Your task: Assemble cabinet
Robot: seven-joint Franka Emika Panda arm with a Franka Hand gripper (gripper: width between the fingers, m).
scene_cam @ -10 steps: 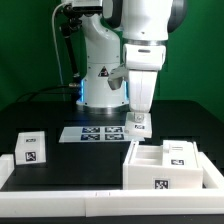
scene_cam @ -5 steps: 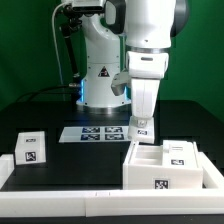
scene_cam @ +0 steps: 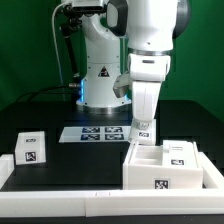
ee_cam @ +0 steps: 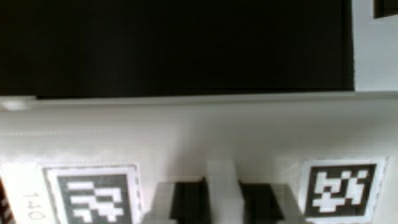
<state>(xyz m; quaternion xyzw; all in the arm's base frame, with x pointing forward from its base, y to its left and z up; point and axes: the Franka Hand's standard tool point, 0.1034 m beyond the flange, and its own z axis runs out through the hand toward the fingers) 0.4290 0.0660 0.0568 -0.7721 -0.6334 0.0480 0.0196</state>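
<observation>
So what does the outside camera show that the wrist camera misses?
Only the exterior view shows the robot arm, most of the marker board, the small tagged block at that view's left, and the cabinet box with its open recesses. Only the wrist view shows a close-up of a white part bearing two marker tags. Both show the black table and white tagged pieces; the end effector is closed on one of these pieces.

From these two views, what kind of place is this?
Probably a robotics lab bench: a green backdrop, a black table with a fixed marker board, and white cabinet parts carrying marker tags.
</observation>
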